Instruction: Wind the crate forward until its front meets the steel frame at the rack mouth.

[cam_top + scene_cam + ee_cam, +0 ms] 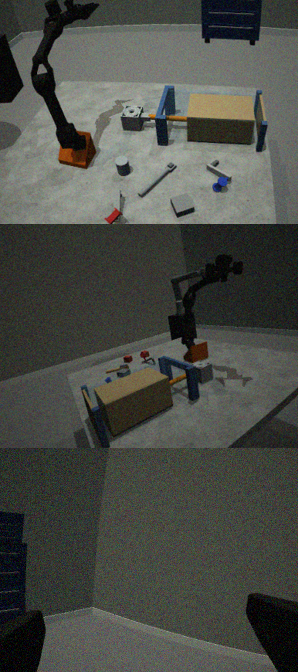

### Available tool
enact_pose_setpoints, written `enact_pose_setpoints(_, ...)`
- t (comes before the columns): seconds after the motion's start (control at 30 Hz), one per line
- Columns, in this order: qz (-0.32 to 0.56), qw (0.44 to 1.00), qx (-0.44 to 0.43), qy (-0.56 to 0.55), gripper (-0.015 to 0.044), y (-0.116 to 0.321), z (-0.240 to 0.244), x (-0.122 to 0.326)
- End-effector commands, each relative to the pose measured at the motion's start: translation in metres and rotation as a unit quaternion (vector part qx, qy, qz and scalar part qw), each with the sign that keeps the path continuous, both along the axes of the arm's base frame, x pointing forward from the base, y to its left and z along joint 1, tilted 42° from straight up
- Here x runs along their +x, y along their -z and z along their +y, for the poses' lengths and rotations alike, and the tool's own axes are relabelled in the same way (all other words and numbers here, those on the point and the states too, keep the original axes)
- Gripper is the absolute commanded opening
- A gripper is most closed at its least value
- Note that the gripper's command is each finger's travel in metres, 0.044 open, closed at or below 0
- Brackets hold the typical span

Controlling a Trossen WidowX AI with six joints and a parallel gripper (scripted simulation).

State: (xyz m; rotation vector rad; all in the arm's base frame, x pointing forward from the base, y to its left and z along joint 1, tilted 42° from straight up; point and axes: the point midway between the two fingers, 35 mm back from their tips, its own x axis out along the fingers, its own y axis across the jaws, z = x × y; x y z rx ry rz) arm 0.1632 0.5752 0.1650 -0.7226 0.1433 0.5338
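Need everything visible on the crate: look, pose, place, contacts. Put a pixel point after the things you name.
The crate [220,129] [140,408] is a plain tan box, longer than tall, wood- or cardboard-like, with flat faces and no visible lid or handles. It sits flat between two blue frames, with a gap to the one on the winch side. An orange strap [175,118] [177,379] meets its winch-facing end. The gripper isn't touching it.

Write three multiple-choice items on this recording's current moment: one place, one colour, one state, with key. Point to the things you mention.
1. Where is the hand winch?
A) right of the crate in the top view
B) beyond the blue frame from the crate
C) on the crate

2. What colour is the strap?
A) green
B) white
C) orange

3. How is the gripper?
A) open, empty
B) shut, empty
C) shut on a handle

1 B: the frame [161,130] [193,384] stands between winch [132,123] [207,374] and crate [220,130] [135,405].
2 C: orange strap [174,118] [177,379].
3 A: fingers apart, nothing between.
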Motion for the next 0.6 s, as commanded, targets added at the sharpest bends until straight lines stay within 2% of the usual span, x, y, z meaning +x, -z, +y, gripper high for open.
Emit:
enact_pose_setpoints(0.0,0.026,0.997,0.010,0.066,0.0440,-0.006,-0.036,0.063)
enact_pose_setpoints(0.3,0.074,0.971,0.042,0.224,0.0440,-0.020,-0.145,0.183)
enact_pose_setpoints(0.57,0.110,0.918,0.082,0.373,0.0440,-0.032,-0.271,0.255)
